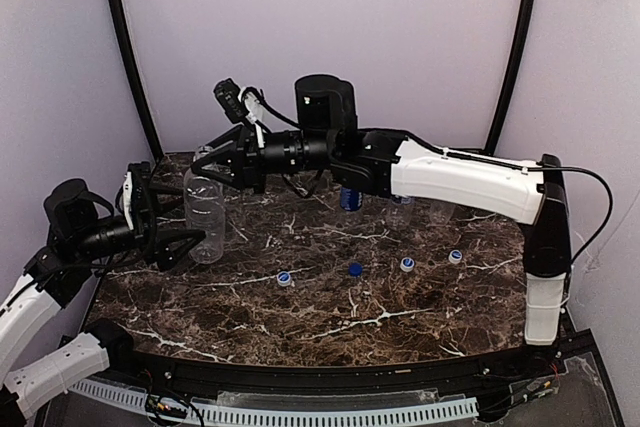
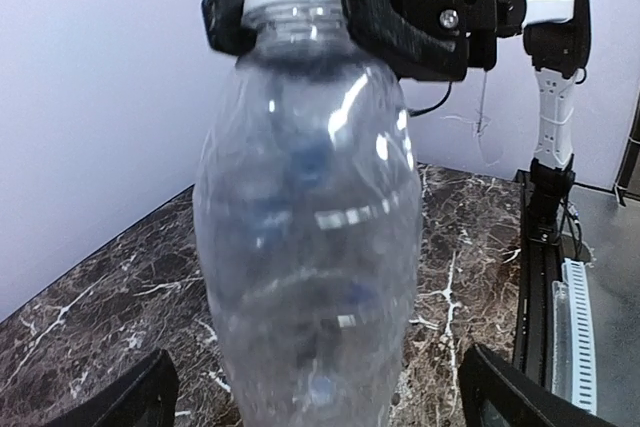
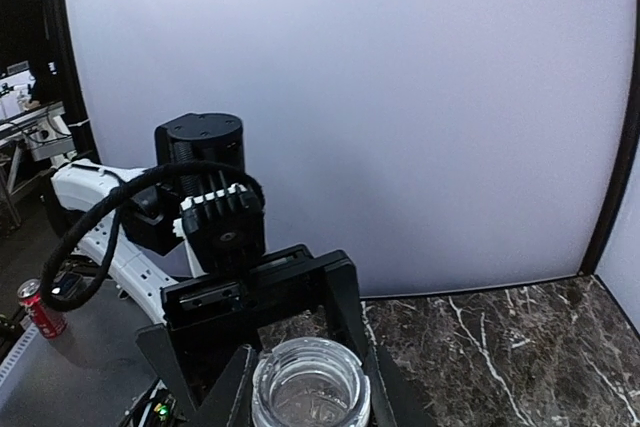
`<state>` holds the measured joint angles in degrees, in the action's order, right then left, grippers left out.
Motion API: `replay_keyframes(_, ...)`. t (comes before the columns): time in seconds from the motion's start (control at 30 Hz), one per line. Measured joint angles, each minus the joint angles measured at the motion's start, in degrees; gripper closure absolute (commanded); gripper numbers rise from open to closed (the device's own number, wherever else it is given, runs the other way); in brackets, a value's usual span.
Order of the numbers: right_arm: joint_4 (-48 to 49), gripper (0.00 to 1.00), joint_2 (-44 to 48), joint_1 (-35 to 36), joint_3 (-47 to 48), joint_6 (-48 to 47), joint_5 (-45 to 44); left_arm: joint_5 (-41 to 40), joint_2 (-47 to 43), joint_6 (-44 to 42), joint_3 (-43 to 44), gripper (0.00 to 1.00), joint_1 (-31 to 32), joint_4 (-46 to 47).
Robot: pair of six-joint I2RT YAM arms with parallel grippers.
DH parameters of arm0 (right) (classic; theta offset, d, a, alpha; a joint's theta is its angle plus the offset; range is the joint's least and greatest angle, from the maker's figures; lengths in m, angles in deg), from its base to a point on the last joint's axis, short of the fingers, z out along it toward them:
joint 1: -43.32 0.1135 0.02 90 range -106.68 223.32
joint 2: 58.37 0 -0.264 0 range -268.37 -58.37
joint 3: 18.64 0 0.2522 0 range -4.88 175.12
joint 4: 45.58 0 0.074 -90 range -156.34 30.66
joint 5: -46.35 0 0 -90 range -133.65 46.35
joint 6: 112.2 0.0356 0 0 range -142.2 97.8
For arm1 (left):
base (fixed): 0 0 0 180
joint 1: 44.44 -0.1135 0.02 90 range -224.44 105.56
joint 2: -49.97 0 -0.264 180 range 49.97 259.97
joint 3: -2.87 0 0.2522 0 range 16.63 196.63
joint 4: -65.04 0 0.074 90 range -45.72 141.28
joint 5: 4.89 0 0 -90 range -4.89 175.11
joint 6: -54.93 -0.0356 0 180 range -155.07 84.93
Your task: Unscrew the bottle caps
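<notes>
Left and right wrist views, with overhead view. My left gripper (image 1: pixel 178 222) has its fingers (image 2: pixel 125 402) spread wide, one on each side of the unlabelled bottle (image 1: pixel 205 215); in the left wrist view neither finger touches the clear, ribbed wall. My right gripper (image 3: pixel 310 392) reaches across from the right and is closed on the neck of this same bottle, with a black finger (image 2: pixel 400 7) pressed at each side beside the white collar ring. The bottle stands upright at the left rear of the marble table (image 1: pixel 400 317), and the right wrist view looks at a slant into its open mouth. Four caps lie loose in a rough row nearer the front of the table, all well apart from the gripped bottle: from left to right, the leftmost pale cap (image 1: pixel 285 278), the dark blue cap (image 1: pixel 354 269), the third cap (image 1: pixel 407 265) and the rightmost cap (image 1: pixel 455 257). A blue-labelled bottle (image 1: pixel 350 197) stands at the rear, largely hidden by my right forearm.
</notes>
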<state>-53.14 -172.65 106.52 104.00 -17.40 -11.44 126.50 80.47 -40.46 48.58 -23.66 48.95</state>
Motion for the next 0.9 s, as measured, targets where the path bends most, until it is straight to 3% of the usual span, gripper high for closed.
replay_keyframes(0.17, -2.71, 1.00, 3.48, -2.91, -2.67, -2.47, -9.86, -10.64, -3.19, 1.77, -4.35, 0.01, -1.84, -0.63)
replay_keyframes(0.4, -2.45, 1.00, 2.32, -7.17, -3.17, -6.75, -21.62, -23.82, -9.62, 8.02, -11.13, 0.01, -11.06, -2.08)
replay_keyframes(0.6, 0.48, 1.00, -5.77, -9.35, -2.82, -7.78, -25.94, -29.31, -13.97, 11.04, -15.10, 0.01, -16.87, -2.49)
replay_keyframes(0.9, 0.66, 1.00, -13.66, -11.15, -2.86, -7.41, -28.50, -32.52, -17.05, 11.56, -17.53, 0.00, -19.37, -2.01)
